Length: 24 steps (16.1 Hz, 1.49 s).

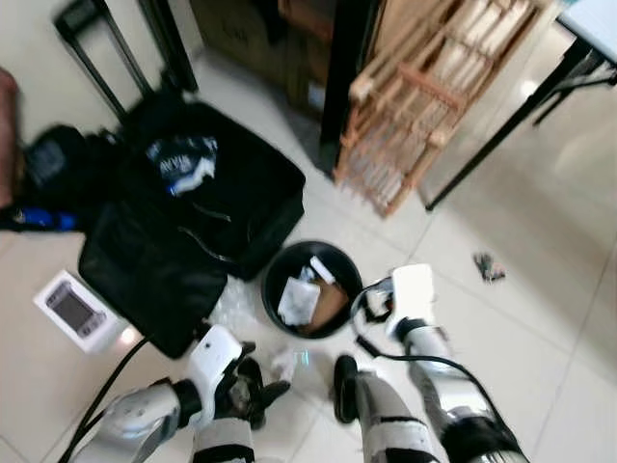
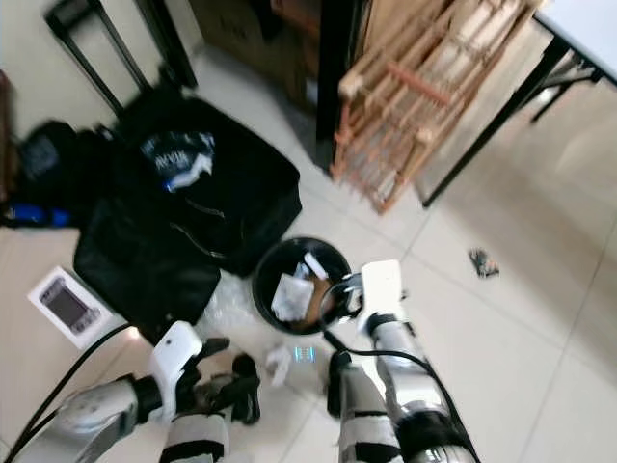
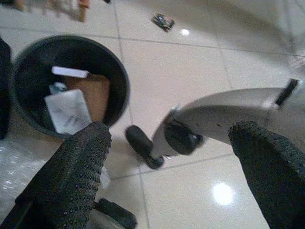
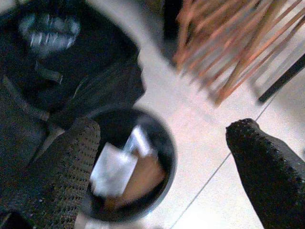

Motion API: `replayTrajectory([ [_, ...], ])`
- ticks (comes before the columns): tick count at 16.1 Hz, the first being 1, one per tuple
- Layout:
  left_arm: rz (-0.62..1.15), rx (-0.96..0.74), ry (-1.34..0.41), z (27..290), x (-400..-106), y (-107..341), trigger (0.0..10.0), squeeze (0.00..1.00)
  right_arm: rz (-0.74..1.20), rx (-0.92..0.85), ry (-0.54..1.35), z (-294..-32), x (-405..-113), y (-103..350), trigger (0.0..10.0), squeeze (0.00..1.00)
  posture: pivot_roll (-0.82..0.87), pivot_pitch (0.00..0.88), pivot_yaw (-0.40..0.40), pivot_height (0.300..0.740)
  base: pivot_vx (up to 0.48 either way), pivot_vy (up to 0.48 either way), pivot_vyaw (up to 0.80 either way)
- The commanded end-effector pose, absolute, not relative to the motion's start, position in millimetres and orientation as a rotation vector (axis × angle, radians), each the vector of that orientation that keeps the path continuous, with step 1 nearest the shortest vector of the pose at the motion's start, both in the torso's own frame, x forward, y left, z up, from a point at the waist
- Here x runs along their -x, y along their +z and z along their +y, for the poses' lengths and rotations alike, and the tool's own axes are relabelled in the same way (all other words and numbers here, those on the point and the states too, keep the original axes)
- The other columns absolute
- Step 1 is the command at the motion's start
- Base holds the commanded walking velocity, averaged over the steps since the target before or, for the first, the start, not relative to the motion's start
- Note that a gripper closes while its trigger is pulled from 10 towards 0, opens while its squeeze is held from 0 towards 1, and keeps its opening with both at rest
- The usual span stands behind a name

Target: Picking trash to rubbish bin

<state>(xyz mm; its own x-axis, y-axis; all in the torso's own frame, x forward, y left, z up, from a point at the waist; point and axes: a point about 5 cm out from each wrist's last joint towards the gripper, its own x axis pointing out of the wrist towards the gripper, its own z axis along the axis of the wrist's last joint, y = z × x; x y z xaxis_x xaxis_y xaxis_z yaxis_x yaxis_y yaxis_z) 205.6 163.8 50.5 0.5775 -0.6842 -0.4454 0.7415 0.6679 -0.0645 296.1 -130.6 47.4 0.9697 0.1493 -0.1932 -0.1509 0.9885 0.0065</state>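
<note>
Showing blurred white lettering, black bag [image 1: 193, 207] lies beside rubbish bin [image 1: 275, 275].

Blurred throughout by motion in both eye views, with lettering on the black bag [image 1: 193, 207] unreadable. Too small and smeared to identify: a scrap [image 1: 489, 267] on the tiles. Cut off at the picture's edge: wooden rack [image 1: 434, 96] and table [image 1: 593, 24]. Smeared in the right wrist view: bin [image 4: 164, 143] contents.
</note>
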Motion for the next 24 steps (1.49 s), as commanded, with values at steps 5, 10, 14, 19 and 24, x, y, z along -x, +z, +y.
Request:
replayTrajectory([
  [5, 0.351, -0.114, -0.606, 157.4, -250.5, 53.7, 10.0, 0.03, 0.04, 0.094, 0.086, -155.3, -285.5, 88.2, 10.0, 1.0, 0.03, 0.114, 0.035, 0.74, 0.0, 0.0, 0.0],
  [10, 0.121, -0.124, -0.492, 139.6, -303.4, 97.2, 10.0, 0.0, -0.006, 0.102, 0.043, -160.3, -273.4, 119.0, 10.0, 0.0, -0.03, 0.049, 0.075, 0.74, 0.0, 0.0, -0.15],
  [14, 0.047, -0.053, -0.483, 117.7, -307.8, 108.9, 10.0, 0.0, -0.005, 0.031, -0.105, -168.2, -273.9, 127.4, 10.0, 0.0, -0.04, 0.033, 0.025, 0.74, 0.0, 0.0, -0.69],
  [19, -0.006, -0.017, -0.491, 98.0, -308.8, 119.6, 10.0, 0.0, -0.018, 0.011, -0.12, -166.5, -280.7, 142.2, 10.0, 0.0, -0.06, 0.045, -0.001, 0.74, 0.0, 0.0, -0.69],
  [24, -0.001, -0.002, -0.503, 91.9, -307.7, 119.2, 10.0, 0.0, -0.034, 0.0, -0.091, -159.6, -282.2, 147.3, 10.0, 0.0, -0.06, 0.045, -0.002, 0.74, 0.0, -0.053, -0.13],
])
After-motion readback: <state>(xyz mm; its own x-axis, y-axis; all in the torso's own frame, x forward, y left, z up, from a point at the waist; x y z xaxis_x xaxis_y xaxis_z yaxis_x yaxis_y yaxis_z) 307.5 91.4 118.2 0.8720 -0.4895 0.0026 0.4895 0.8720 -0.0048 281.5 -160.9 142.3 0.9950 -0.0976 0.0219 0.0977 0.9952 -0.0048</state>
